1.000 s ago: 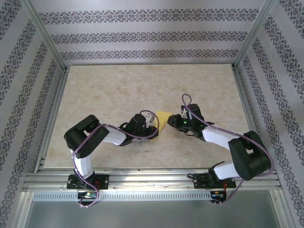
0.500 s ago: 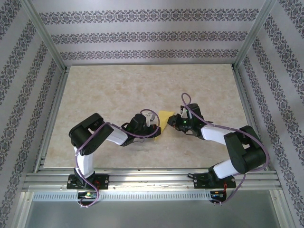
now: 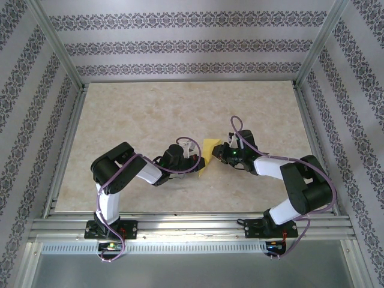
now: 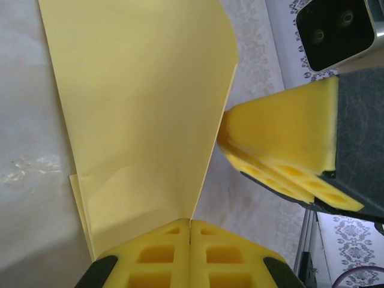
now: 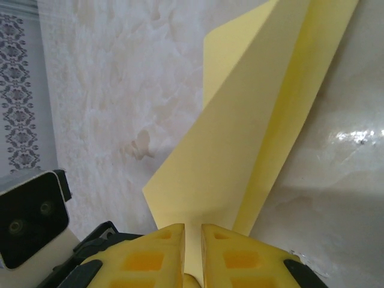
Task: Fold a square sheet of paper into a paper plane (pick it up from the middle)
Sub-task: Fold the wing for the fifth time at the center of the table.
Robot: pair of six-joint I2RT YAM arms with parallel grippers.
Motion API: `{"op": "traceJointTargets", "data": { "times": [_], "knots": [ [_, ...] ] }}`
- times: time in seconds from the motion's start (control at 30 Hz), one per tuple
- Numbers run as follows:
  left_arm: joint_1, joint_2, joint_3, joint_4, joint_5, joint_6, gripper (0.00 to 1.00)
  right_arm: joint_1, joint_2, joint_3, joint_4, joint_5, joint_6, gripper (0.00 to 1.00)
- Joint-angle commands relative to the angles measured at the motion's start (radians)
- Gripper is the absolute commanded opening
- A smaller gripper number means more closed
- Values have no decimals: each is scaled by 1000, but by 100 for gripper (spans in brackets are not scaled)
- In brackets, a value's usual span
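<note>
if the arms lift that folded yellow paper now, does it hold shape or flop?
Probably floppy: the paper plane is thin sheet with loose, unpressed flaps. Creases should stiffen it slightly lengthwise. Likely very light, and apt to tear or slip if the two arms pull apart.

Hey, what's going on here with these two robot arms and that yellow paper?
Two arms are folding a yellow sheet into a paper plane at the middle of the table. The left gripper is shut on one end of the partly folded paper. The right gripper is at the opposite edge with its pads slightly apart. The paper already shows creases and layered flaps, held in the left gripper.
</note>
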Motion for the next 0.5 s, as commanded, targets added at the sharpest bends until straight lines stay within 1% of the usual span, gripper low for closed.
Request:
{"op": "traceJointTargets", "data": {
  "times": [0.0,0.23,0.47],
  "knots": [
    [17,29,-10,71,16,-43,0,-21,-3,-27,40,-10,19,16],
    [20,60,-20,143,2,-89,0,-33,12,-30,50,-45,13,14],
    [20,47,-19,114,1,-82,0,-33,49,-13,66,-65,20,15]
  ]
}}
